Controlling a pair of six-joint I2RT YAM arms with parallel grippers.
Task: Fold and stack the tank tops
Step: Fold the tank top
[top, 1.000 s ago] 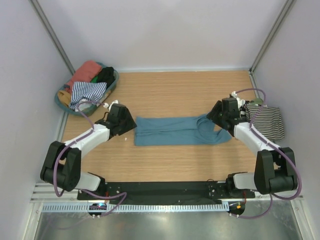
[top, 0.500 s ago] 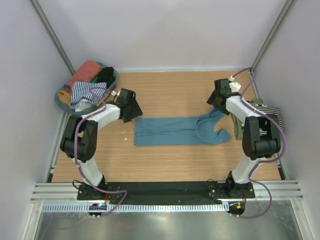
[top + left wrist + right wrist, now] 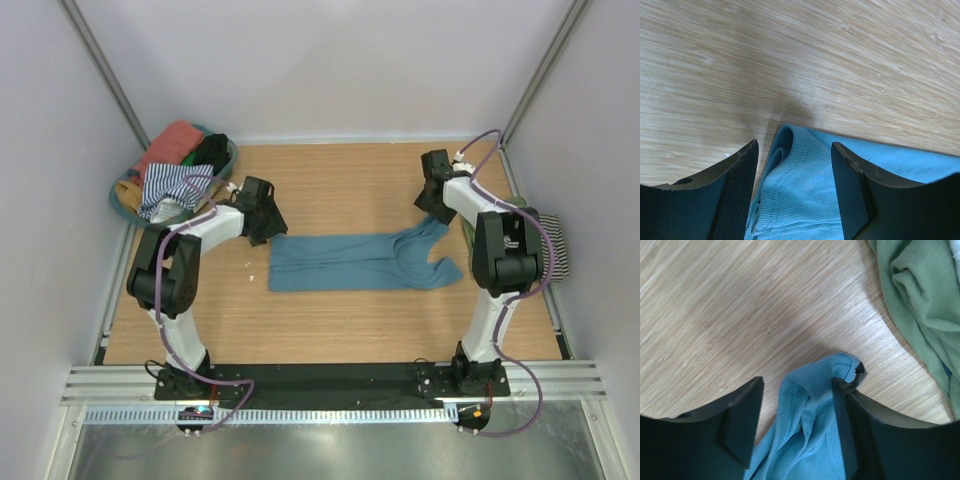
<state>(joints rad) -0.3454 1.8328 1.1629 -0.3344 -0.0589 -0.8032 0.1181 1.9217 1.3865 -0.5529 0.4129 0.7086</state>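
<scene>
A teal blue tank top (image 3: 350,260) lies flat and lengthwise in the middle of the wooden table. My left gripper (image 3: 270,228) is at its far left corner. In the left wrist view that gripper (image 3: 795,150) is open, its jaws straddling the rolled teal hem (image 3: 790,190) without pinching it. My right gripper (image 3: 432,208) is at the far right strap. It is open (image 3: 799,385) too, and the teal strap (image 3: 815,385) rises between the jaws with its tip resting against the right finger (image 3: 850,405).
A round teal basket (image 3: 122,212) at the far left holds coral (image 3: 170,140), striped (image 3: 178,185) and black cloth. At the right edge, a striped top (image 3: 550,245) and an olive green top (image 3: 920,300) lie close to the right arm.
Both arms shifted a little farther back at the far edge of the teal top. The left gripper went to the far left corner, the right to the far strap.
</scene>
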